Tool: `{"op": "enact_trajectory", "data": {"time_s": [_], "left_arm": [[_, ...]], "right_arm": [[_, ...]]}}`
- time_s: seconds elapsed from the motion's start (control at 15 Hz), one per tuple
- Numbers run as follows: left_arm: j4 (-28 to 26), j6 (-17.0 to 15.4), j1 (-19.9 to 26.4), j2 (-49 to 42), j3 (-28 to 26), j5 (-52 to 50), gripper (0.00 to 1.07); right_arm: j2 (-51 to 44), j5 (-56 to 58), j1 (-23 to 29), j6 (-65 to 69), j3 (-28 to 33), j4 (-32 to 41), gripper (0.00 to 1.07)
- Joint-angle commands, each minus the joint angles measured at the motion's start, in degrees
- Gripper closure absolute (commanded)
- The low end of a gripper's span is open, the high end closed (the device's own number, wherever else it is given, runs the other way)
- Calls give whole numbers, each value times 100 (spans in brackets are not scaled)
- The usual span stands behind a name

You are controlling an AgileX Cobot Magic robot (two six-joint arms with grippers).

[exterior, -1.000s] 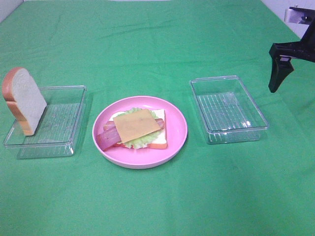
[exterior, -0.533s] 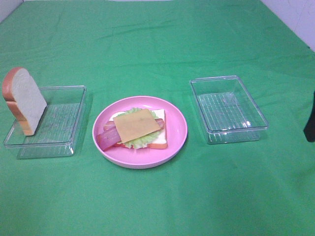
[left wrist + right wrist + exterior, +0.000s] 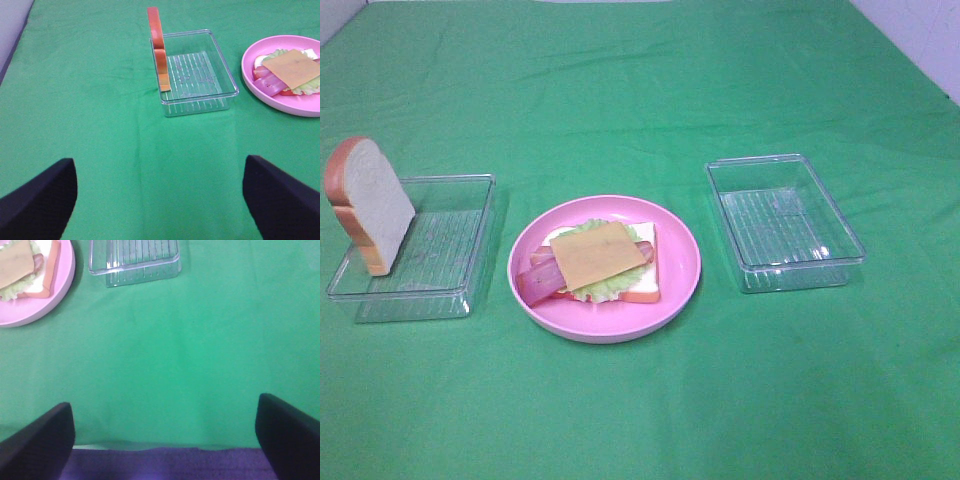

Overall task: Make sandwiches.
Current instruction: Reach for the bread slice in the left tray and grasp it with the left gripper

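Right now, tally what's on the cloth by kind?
Clear plastic trays: 2
Pink plate: 1
Bread slices: 2
Cheese slice: 1
Lettuce leaf: 1
Bacon strips: count unclear
Total: 7 plus bacon

A plate (image 3: 672,290) sits mid-worktop (image 3: 640,90) with the open sandwich (image 3: 598,260) on it, between two trays (image 3: 785,222); a bread slice (image 3: 370,205) leans in the left tray (image 3: 440,270).

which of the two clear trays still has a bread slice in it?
The left clear tray, left of the pink plate: a bread slice stands on edge against its outer wall. The right clear tray holds nothing.
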Motion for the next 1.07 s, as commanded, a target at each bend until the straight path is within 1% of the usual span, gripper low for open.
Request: {"op": "enact_trajectory", "data": {"time_s": [0.07,0.2,0.27,0.47,0.87,1.0,1.07], "left_arm": [[-6,-40,-29,-69,17,-86,23],[-6,-40,-29,-69,17,-86,23],[-6,-40,-29,-69,17,-86,23],[0,-40,-29,-69,17,-86,23],[40,-63,-29,-57,17,-86,23],[34,-74,-29,69,-11,-52,20],[-34,-126,-29,281,-103,57,15]], "right_arm": [[-653,29,-6,-155,178,-23,13],[-1335,195,-6,-178,401,-40,13],[-1461,201,-6,-195,413,-40,13],[-2235,201,-6,-235,407,-23,13],[-2177,201,-6,-269,407,-11,13],[-2177,201,-6,-269,407,-11,13],[-2177,201,-6,-269,407,-11,13]]}}
